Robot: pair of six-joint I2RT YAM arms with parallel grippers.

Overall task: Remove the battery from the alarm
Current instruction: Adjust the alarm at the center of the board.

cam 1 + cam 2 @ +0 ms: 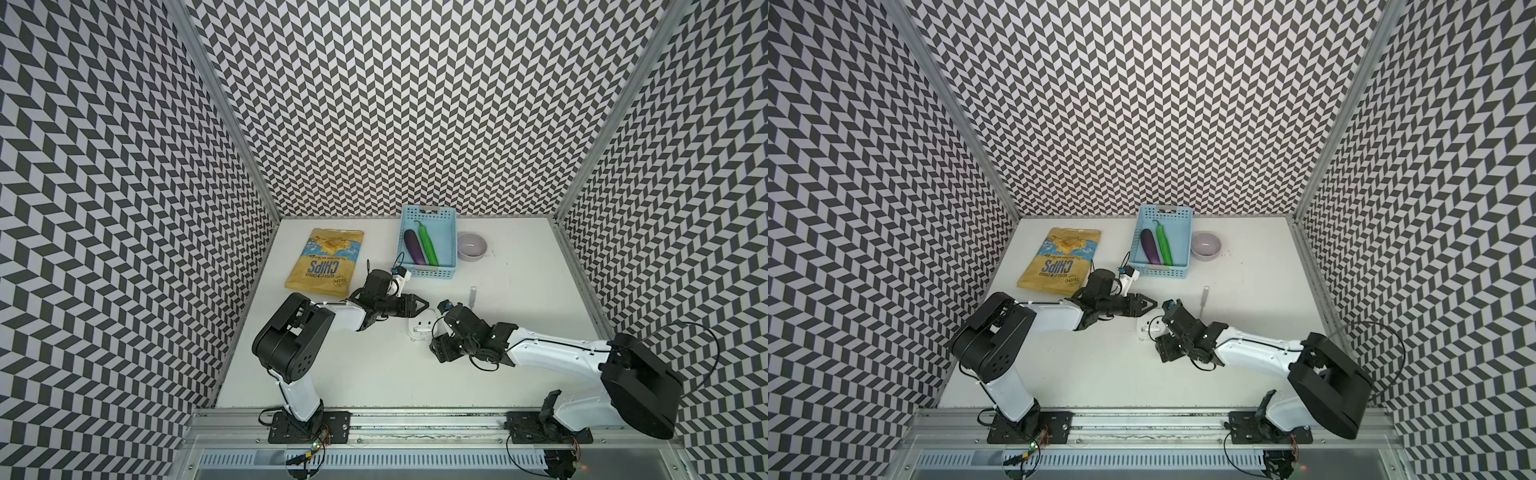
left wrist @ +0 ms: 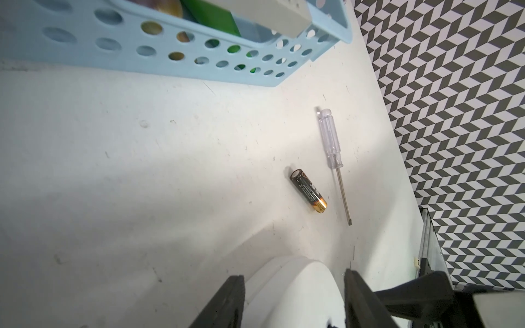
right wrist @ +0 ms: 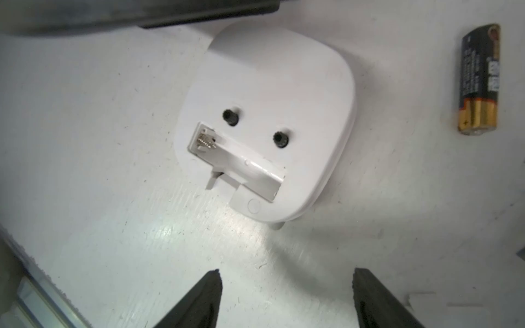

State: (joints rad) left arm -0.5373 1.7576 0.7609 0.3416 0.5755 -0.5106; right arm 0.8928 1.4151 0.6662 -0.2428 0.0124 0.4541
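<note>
The white alarm (image 3: 272, 85) lies face down on the table, and its battery slot (image 3: 235, 159) is open and empty. The black battery (image 3: 480, 79) with a gold end lies loose on the table beside it, next to the screwdriver (image 2: 331, 139). My right gripper (image 3: 287, 272) is open and empty just off the alarm's edge. My left gripper (image 2: 294, 274) has a finger on either side of the alarm's (image 2: 295, 295) rounded corner. Whether those fingers press on it does not show. In both top views the alarm (image 1: 417, 332) sits between the left gripper (image 1: 426, 304) and right gripper (image 1: 437, 349).
A blue basket (image 1: 451, 232) holding an eggplant and a green pepper stands at the back. A lilac bowl (image 1: 472, 246) is to its right and a yellow chips bag (image 1: 326, 262) to its left. The screwdriver (image 1: 472, 294) lies behind the right wrist.
</note>
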